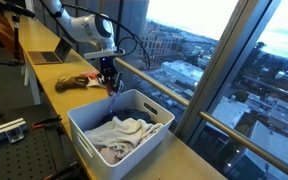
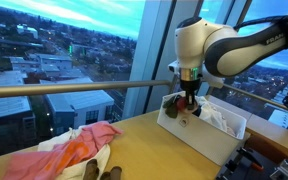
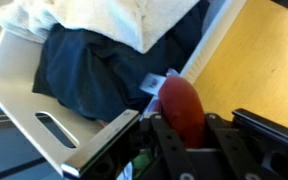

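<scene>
Gripper point(image 3: 187, 126) jaws are drawn in close around a red and green stuffed toy, which bulges out between the fingers in the wrist view, so it plainly has hold of it. In an exterior view the gripper point(image 1: 110, 78) hangs just above the corner of the white bin point(image 1: 81, 140) that faces the heap of clothes, with a bit of red trailing below it.

To my eye this is the carrying step: the toy is lifted and brought to the bin, but it sits over the corner of the rim point(image 3: 24, 100) rather than squarely over the inside. Any next move would call for easing further in over the middle before the jaws part, or the toy may catch on the wall or slide down onto the desk point(image 3: 274, 40).

Inside the bin lie a dark blue cloth point(image 3: 84, 70) and a white cloth point(image 3: 94, 20), loosely heaped, with room on top. Further along the desk is a pile of pink and pale clothes point(image 2: 74, 148), well apart from the bin. A metal railing point(image 2: 74, 90) runs along the window behind. Nothing stands between gripper and bin; only the rim itself is close enough to catch the dangling end.
</scene>
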{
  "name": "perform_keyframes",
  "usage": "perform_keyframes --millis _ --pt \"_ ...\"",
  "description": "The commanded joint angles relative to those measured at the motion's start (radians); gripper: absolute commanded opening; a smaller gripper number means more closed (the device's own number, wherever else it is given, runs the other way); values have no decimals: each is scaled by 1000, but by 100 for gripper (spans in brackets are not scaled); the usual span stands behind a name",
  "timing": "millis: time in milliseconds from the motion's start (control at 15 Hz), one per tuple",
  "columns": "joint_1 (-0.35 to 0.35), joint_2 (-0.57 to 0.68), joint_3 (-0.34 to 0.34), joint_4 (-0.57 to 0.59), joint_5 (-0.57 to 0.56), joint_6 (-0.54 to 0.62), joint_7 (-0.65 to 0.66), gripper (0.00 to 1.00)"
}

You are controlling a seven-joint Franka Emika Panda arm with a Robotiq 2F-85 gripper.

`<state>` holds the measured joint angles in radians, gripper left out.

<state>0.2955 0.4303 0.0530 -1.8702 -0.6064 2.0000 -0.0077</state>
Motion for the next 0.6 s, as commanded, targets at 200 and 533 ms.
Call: perform_keyframes --millis 200,533 --pt "-96 -244 0 -107 -56 -54 5 5" --pt "-150 -281 3 -173 -38 -26 18 52"
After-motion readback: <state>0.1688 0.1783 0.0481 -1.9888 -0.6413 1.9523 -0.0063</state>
